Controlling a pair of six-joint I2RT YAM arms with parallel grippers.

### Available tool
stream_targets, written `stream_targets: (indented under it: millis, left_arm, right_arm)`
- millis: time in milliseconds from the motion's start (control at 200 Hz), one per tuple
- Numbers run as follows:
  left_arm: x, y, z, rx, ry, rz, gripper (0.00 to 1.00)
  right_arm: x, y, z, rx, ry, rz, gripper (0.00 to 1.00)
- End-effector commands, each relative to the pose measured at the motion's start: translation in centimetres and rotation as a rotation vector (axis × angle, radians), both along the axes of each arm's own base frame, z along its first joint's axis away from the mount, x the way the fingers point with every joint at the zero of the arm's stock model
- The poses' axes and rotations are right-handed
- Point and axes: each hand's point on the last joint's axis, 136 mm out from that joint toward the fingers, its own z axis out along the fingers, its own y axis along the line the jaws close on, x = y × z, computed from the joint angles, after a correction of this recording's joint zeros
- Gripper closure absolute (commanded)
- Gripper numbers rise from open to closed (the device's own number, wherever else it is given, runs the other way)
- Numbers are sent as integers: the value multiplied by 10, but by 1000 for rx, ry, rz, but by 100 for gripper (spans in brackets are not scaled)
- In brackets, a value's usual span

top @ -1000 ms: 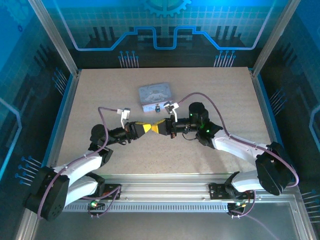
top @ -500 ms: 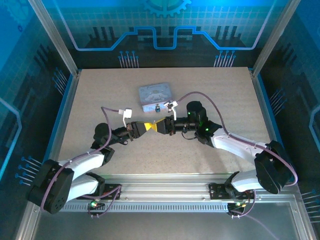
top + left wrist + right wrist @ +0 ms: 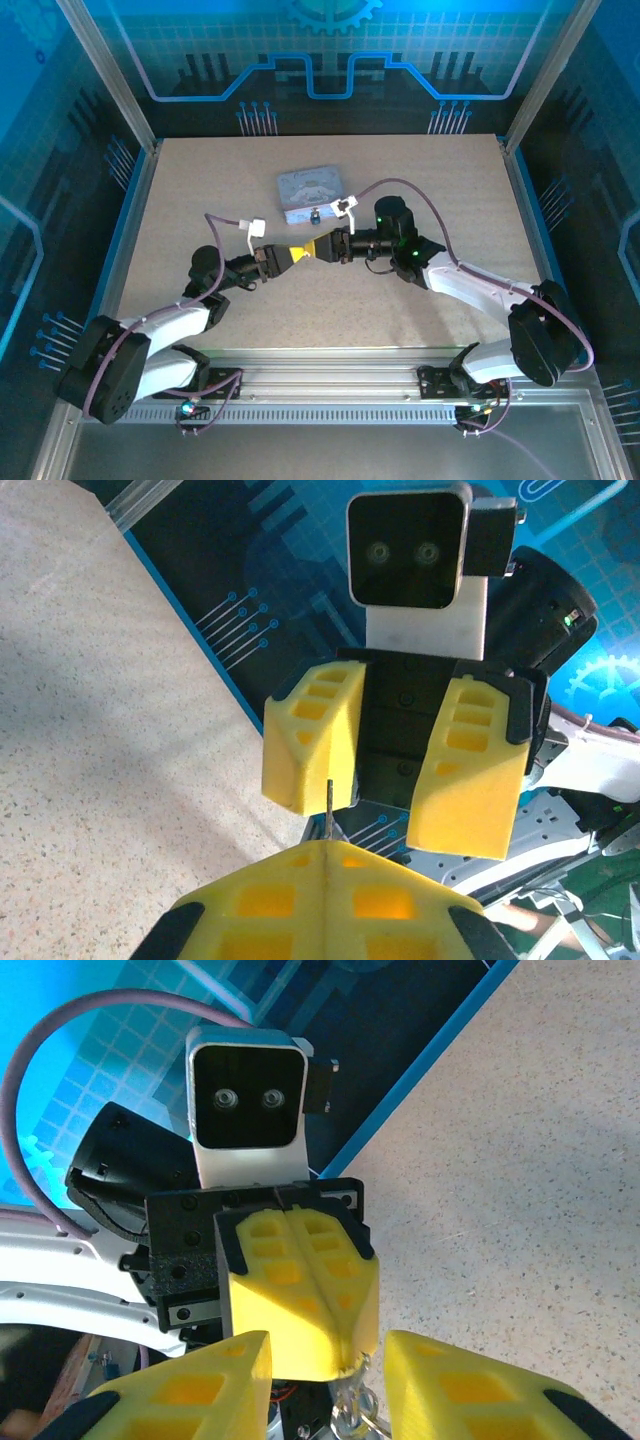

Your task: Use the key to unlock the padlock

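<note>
The key (image 3: 327,808) is a thin dark sliver sticking out of my left gripper (image 3: 327,848), which is shut on it. A silvery key ring (image 3: 355,1412) hangs below the left gripper (image 3: 350,1358) tips. My right gripper (image 3: 328,1352) faces it tip to tip and is open, its yellow fingers (image 3: 310,735) on either side of the key. Both meet at mid-table: left gripper (image 3: 298,254), right gripper (image 3: 322,247). The tiny padlock (image 3: 314,215) hangs just beyond them, on the near side of the tin, untouched.
A silver-grey rectangular tin (image 3: 310,186) lies flat behind the padlock. The speckled beige table (image 3: 200,190) is fenced by blue-edged rails and dark printed walls. The right arm's purple cable (image 3: 400,185) arcs above its wrist.
My left gripper has pushed a little right, and the right gripper has opened around the key. The right gripper has drawn slightly toward the tin.
</note>
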Motion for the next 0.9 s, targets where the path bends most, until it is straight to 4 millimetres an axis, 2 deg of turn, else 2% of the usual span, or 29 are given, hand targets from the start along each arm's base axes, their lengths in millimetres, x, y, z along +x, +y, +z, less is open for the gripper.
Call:
stream_targets:
  millis: [0, 135, 285, 395, 410, 430, 530, 605, 615, 655, 695, 780, 895]
  left_arm:
    - [-3, -3, 7, -17, -16, -36, 100]
    - [-3, -3, 6, -21, -16, -41, 100]
    - [-4, -4, 9, -27, -15, -54, 100]
    - [-3, -3, 4, -13, -10, -39, 100]
    - [-3, -3, 4, -11, -11, -39, 100]
    - [-2, -4, 4, -11, -11, -40, 100]
    - [-6, -5, 14, -24, -39, -61, 100]
    - [-6, -1, 11, -6, -49, -29, 100]
    - [-5, -1, 10, -1, -49, -23, 98]
    - [-6, 1, 10, 12, -57, -9, 75]
    - [-7, 2, 11, 23, -66, 0, 65]
    - [-11, 6, 15, 42, -92, 21, 56]
    - [-16, 9, 23, 53, -132, 41, 52]
  right_arm:
    - [4, 0, 3, -1, 1, 13, 70]
    - [1, 2, -1, -4, 21, 32, 80]
    - [1, 2, -4, -12, 17, 35, 100]
    - [-1, 4, -3, 0, 21, 56, 100]
    - [0, 6, 7, 12, -4, 57, 100]
    - [0, 5, 9, 9, -18, 54, 100]
    - [2, 1, -3, -49, -34, 19, 100]
    - [3, -1, -2, -44, -42, 20, 100]
    - [2, -1, -1, -43, -47, 22, 100]
    - [1, -3, 0, -49, -67, 26, 100]
    - [0, -4, 2, -57, -94, 27, 100]
    - [-1, -7, 3, -84, -149, 44, 100]
    - [-8, -5, 12, -75, -220, 97, 100]
